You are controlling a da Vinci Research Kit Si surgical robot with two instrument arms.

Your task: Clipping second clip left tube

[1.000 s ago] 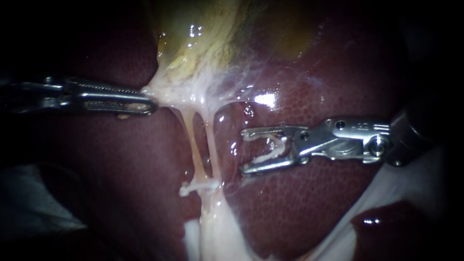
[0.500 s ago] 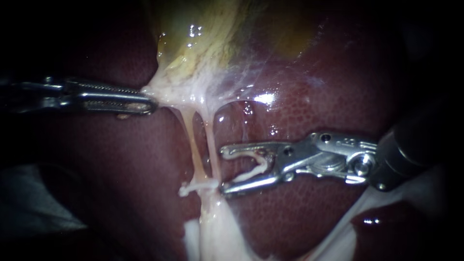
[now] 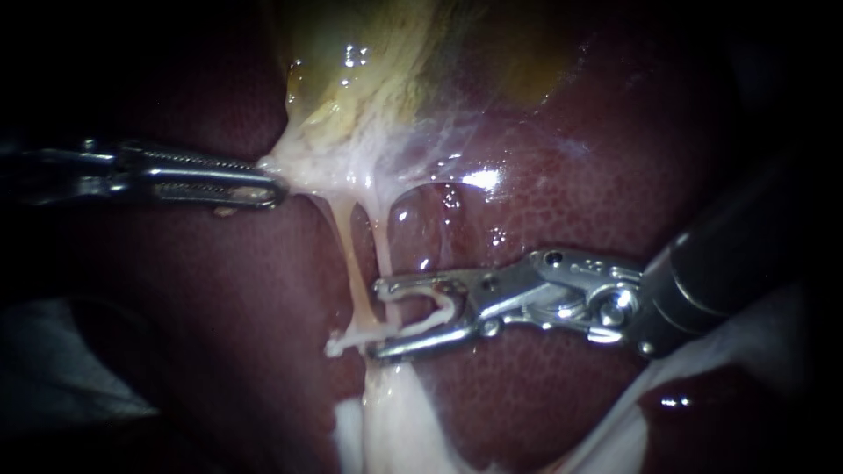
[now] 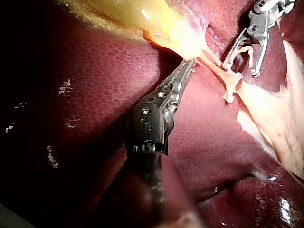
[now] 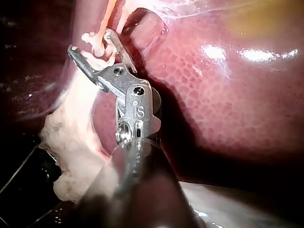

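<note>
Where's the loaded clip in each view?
Endoscope: loaded clip mid-picture, in the jaws of the right instrument.
Left wrist: loaded clip in the right instrument, ahead of the left instrument.
Right wrist: loaded clip in its own jaws.
Landmark: placed clip, just off the jaw tips.

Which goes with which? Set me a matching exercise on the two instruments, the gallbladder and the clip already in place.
1 left instrument
2 right instrument
3 gallbladder
4 placed clip

a holds the loaded clip, astride a tube
b yellowish, above the tubes
c shut on pale tissue
d white, beside the right instrument's lower tip

Pairs: 1c, 2a, 3b, 4d
</note>
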